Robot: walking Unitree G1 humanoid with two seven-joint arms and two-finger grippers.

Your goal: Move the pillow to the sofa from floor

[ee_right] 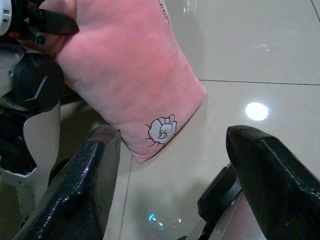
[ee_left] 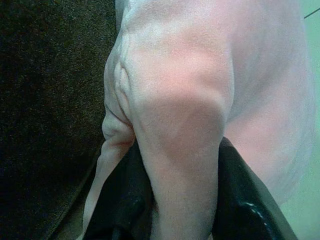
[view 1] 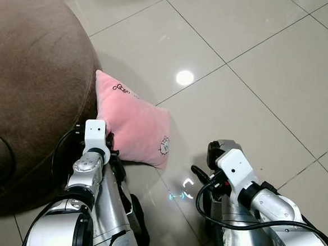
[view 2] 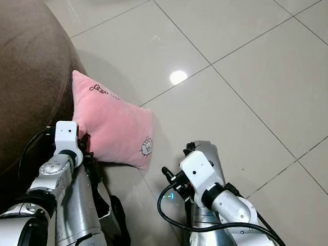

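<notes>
Left wrist view: pink pillow bunched into a fold between the two black fingers, plush dimpling and creasing at the pinch. Left gripper clamped on the pillow's near edge, close to the corner beside the sofa. Pillow standing on the floor, leaning against the sofa's rounded brown side, far corner pointing out over the tiles.

Likely handling: light, soft, very squashy; no risk of breakage. Fleece nap grippy, so little slip expected, but stuffing gives way, so a shallow pinch could pull free on lifting. Best hold: deep bite on an edge or corner seam, as now. Expected to droop and swing from a one-sided grip.

Materials: velvety pink plush, small embroidered bunny patch near the lower corner, dark stitched motif near the upper one. Sofa covered in matte brown suede-like fabric, bulging, curved. Floor of glossy pale tiles with thin dark grout lines and a lamp glare spot.

Right gripper well above the floor, off to the right of the pillow's bunny corner, fingers spread wide, gripping nothing.
</notes>
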